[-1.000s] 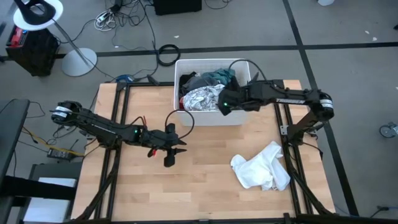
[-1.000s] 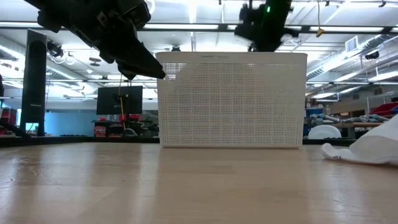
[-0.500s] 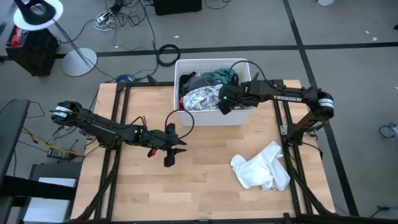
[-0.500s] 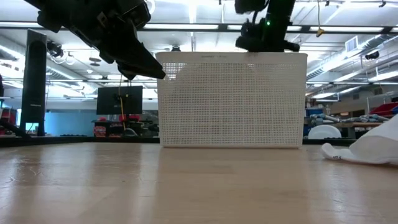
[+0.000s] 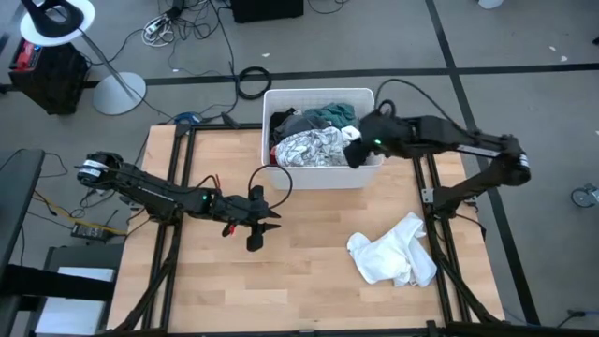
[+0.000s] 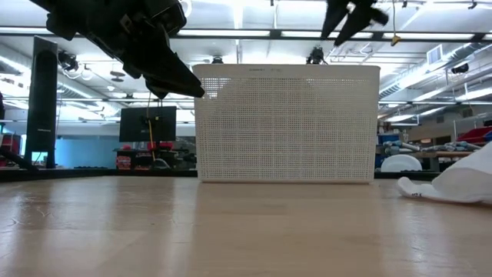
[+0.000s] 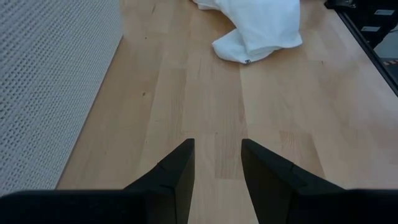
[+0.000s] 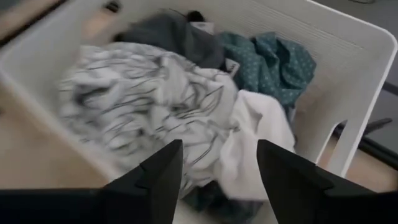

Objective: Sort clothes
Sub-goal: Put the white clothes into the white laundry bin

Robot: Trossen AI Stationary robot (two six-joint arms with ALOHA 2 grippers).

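A white mesh bin (image 5: 277,176) at the table's far edge holds clothes: a white garment with black line pattern (image 5: 304,147), a teal dotted one (image 5: 328,114), a dark grey one (image 5: 290,122) and a white piece (image 8: 258,124) at the bin's right end. My right gripper (image 5: 358,152) hangs open above that right end, touching nothing. Another white garment (image 5: 393,248) lies crumpled on the table's near right. My left gripper (image 5: 257,229) stays open above the table's left middle with nothing between its fingers (image 7: 180,165).
Bare wooden tabletop (image 5: 299,271) stretches between the bin and the near edge. Black frame rails (image 5: 173,187) run along both table sides. The bin's wall (image 7: 50,87) stands close beside my left gripper. Cables and a lamp base (image 5: 117,92) lie on the floor beyond the table.
My right gripper has opened, risen above the bin's rim and drawn back toward the table's right edge, turning as it went. The clothes in the bin and the white garment on the table lie where they were.
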